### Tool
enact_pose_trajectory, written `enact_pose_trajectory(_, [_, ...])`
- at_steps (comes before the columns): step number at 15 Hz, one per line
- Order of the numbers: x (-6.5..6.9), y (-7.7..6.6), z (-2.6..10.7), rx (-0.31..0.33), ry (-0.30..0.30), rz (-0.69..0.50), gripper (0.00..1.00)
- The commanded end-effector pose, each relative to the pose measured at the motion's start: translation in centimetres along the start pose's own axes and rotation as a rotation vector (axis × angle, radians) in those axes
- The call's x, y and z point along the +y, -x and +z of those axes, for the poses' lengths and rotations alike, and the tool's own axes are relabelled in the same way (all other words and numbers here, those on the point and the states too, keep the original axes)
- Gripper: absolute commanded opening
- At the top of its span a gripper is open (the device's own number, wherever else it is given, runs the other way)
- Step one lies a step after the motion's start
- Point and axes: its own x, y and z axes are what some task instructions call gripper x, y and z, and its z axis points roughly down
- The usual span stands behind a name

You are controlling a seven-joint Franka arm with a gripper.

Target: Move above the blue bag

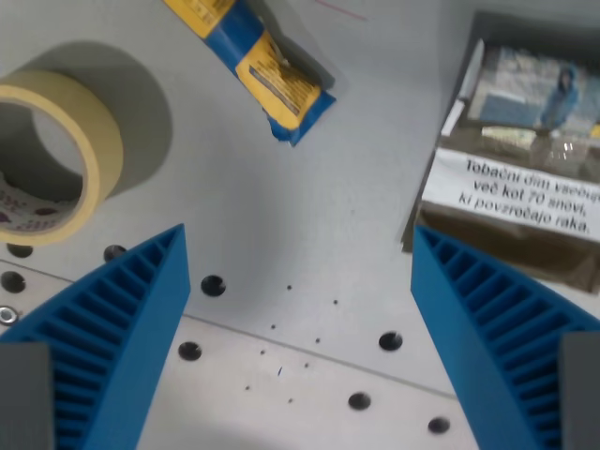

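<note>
Grey metal makes the desk [309, 216], and small round holes are drilled in its lower part; I count about nine of them, though some are partly hidden. On the desk lie three things, one of each kind. There is one roll of tape [58, 155], pale yellow, at the wrist view's left; it lies flat and throws a round shadow behind it. There is one blue bag [253, 61], with yellow print on it, at the top of the view, a little to the left of the middle; it lies flat and slanted, its upper end is cut by the picture's edge, and its lower corner points toward the middle. There is one pouch [520, 159], brown with a photo and a white warning label, at the wrist view's right; its right side runs out of the picture.

The tool [300, 281] has two blue ribbed fingers [112, 347], one at each lower corner of the view. They are spread wide. Between them is only bare desk, so the tool holds nothing and touches nothing. The bag is well apart from the tips and outside the gap between them. The left finger is near the tape, the right one near the pouch, but I cannot tell whether they touch.
</note>
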Motion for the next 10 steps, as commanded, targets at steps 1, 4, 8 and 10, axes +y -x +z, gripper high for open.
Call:
enact_pose_trajectory(1, [-0.3, -0.6, 0.6, 0.030, -0.007, -0.184, 1.00])
enact_pose_trajectory(4, [-0.7, -1.1, 1.5, 0.036, -0.013, -0.265, 1.00])
enact_pose_trajectory(8, [-1.3, -1.8, 2.9, 0.041, -0.022, -0.369, 1.00])
enact_pose_trajectory(10, [-1.5, -2.3, 3.6, 0.043, -0.026, -0.417, 1.00])
